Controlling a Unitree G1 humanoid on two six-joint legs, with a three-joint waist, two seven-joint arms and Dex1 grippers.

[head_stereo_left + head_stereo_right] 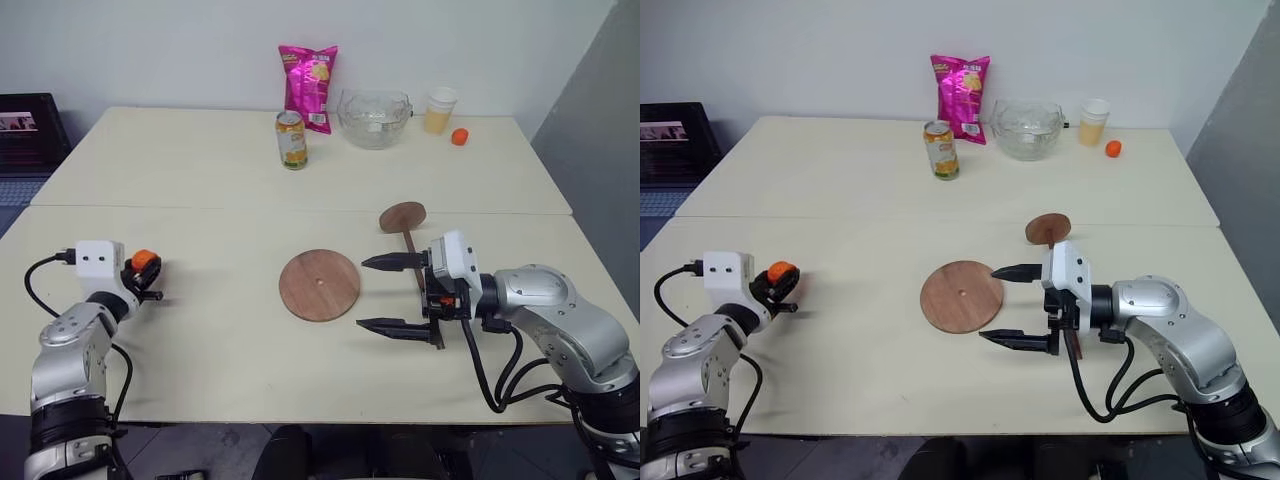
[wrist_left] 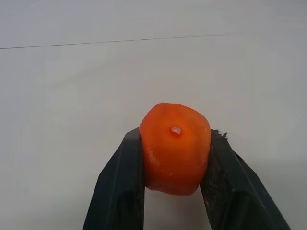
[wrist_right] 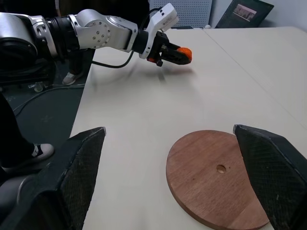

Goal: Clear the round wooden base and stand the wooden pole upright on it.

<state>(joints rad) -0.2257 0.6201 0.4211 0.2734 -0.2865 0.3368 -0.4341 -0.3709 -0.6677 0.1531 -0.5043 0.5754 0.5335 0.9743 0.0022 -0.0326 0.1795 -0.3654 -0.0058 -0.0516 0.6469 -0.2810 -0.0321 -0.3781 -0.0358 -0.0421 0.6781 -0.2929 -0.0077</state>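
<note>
The round wooden base (image 1: 319,285) lies flat at mid-table with its centre hole showing and nothing on it. The wooden pole (image 1: 409,243) lies on the table to the base's right, its small disc end (image 1: 402,216) pointing away from me. My right gripper (image 1: 363,294) hovers open just right of the base, over the pole's near end, with its fingers pointing at the base (image 3: 218,177). Far to the left, my left gripper (image 1: 148,267) is shut on a small orange fruit (image 2: 175,148), held just above the table.
Along the far side of the table stand a pink chip bag (image 1: 308,87), a drink can (image 1: 291,139), a glass bowl (image 1: 374,118), a cup (image 1: 440,109) and another small orange fruit (image 1: 459,137). A seam (image 1: 200,208) joins the two tabletops.
</note>
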